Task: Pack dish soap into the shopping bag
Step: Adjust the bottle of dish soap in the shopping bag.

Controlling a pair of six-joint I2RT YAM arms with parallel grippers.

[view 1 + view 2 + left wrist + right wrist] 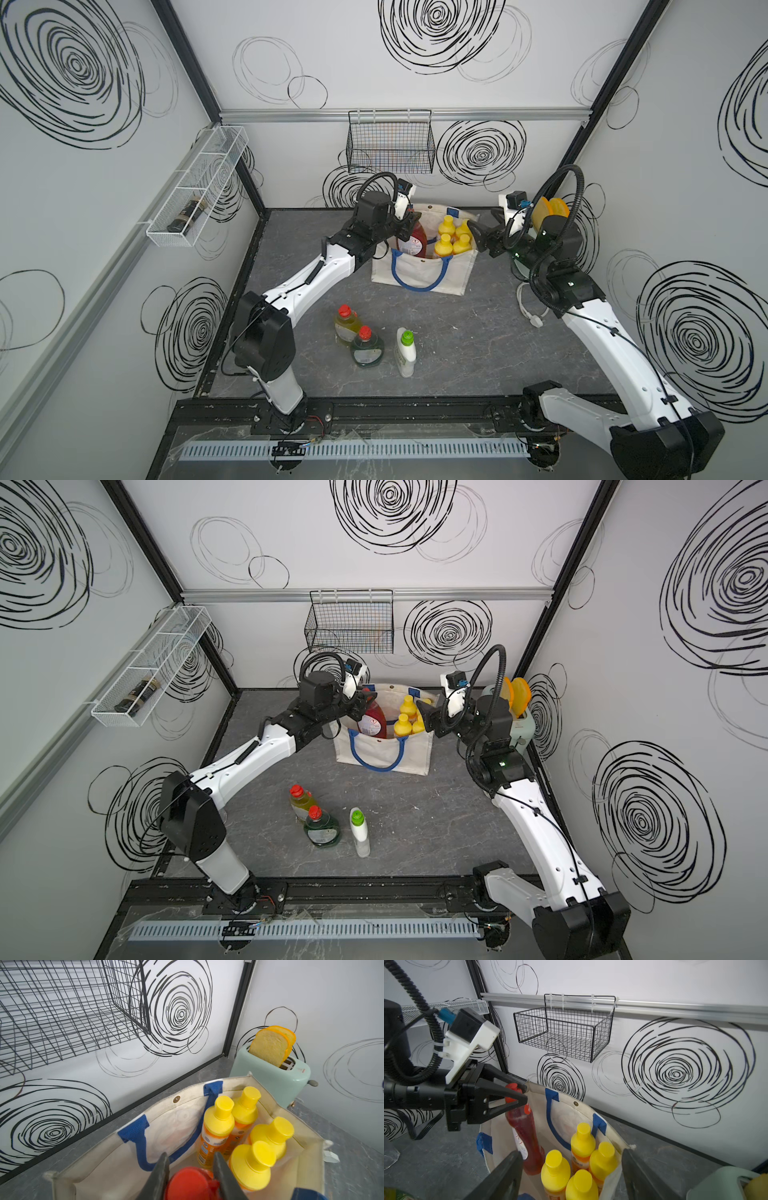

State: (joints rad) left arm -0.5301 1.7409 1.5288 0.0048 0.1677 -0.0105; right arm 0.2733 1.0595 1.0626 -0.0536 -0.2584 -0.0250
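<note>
Red dish soap bottle (527, 1136) hangs by its red cap, pinched in the left gripper (523, 1093), body down inside the white shopping bag (424, 276). Four orange bottles (453, 239) with yellow caps stand in the bag between both grippers. Right gripper (477, 240) sits at the bag's opposite rim, jaws spread, holding nothing. Yellow bottle (347, 326), green bottle (366, 349) and white bottle (405, 353) stand on the table (478, 332) well back from both grippers

Hazard diamond (376, 720) on red bottle (373, 709)
</note>
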